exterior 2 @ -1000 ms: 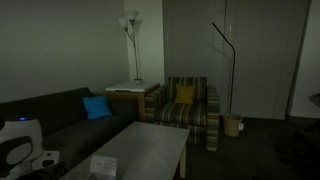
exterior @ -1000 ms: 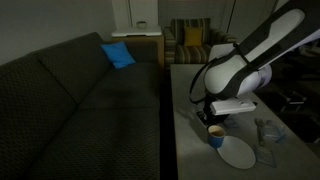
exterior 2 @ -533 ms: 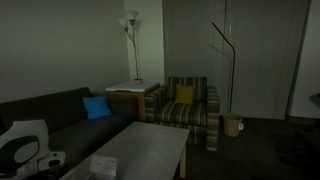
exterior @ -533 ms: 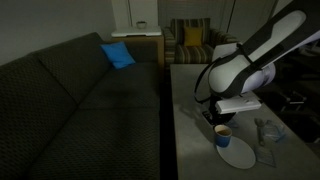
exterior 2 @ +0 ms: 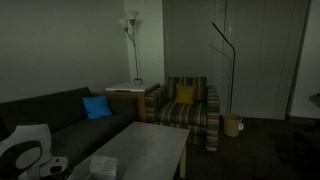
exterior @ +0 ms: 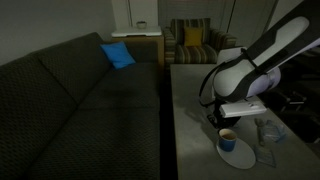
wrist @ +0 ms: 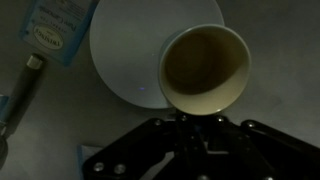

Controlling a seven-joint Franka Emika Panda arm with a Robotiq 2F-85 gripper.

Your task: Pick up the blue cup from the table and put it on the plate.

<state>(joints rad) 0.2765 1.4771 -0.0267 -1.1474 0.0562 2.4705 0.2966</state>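
In an exterior view the blue cup [exterior: 227,142] hangs over the far-left part of the white plate [exterior: 243,155], at the table's near end. My gripper [exterior: 223,126] is right above it and shut on its rim. In the wrist view the cup [wrist: 205,62] shows its cream inside and overlaps the right side of the plate [wrist: 125,50]. My gripper [wrist: 195,116] comes in from the bottom and pinches the cup's near rim. I cannot tell whether the cup touches the plate. The other exterior view shows only part of the arm [exterior 2: 25,150].
A blue-and-white packet [wrist: 57,28] and a thin handle [wrist: 24,80] lie left of the plate. A dark sofa [exterior: 80,100] with a blue cushion [exterior: 117,54] runs along the table [exterior: 190,90]. A striped armchair [exterior 2: 185,105] stands beyond.
My gripper has carried the blue cup to the right and a little nearer the camera, from the plate's left edge to farther over the plate.
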